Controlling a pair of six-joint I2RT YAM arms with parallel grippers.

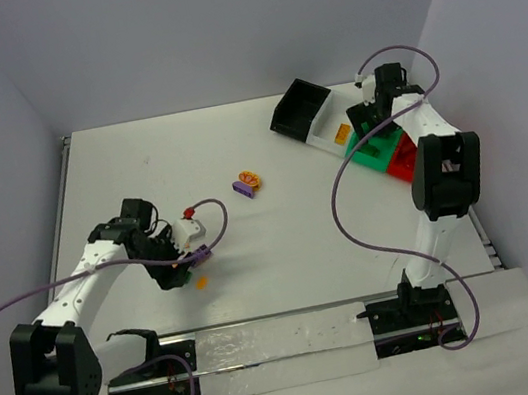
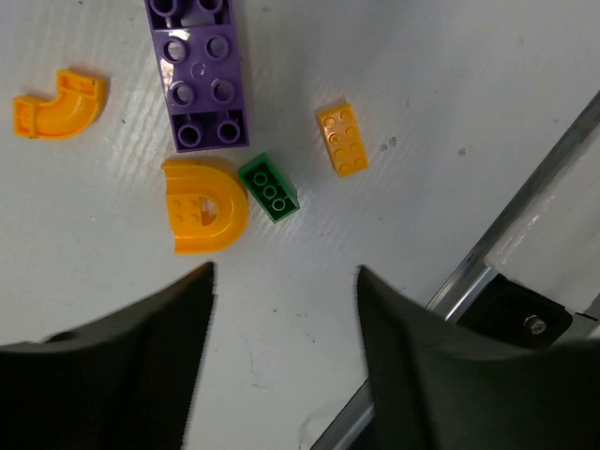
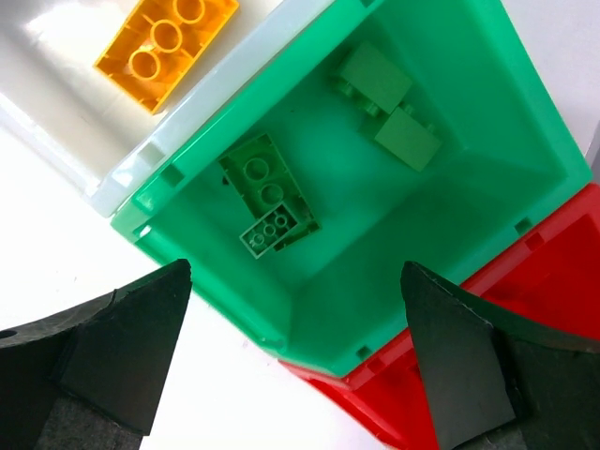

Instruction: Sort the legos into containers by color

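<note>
Legos (image 2: 200,80) lie under my open, empty left gripper (image 2: 284,274), likely lined up for the green brick (image 2: 269,188); my right gripper (image 3: 295,270) gapes empty over the green bin (image 3: 506,141).

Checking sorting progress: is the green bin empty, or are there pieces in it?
Not empty. The right wrist view looks straight into the green bin, where several green bricks lie on its floor.

The purple brick (image 2: 200,80) is running off the left wrist view's top edge. The orange brick (image 3: 169,37) and red bin (image 3: 553,281) are getting cropped in the right wrist view. Overhead, the right arm (image 1: 445,172) is covering the red bin's right part.
</note>
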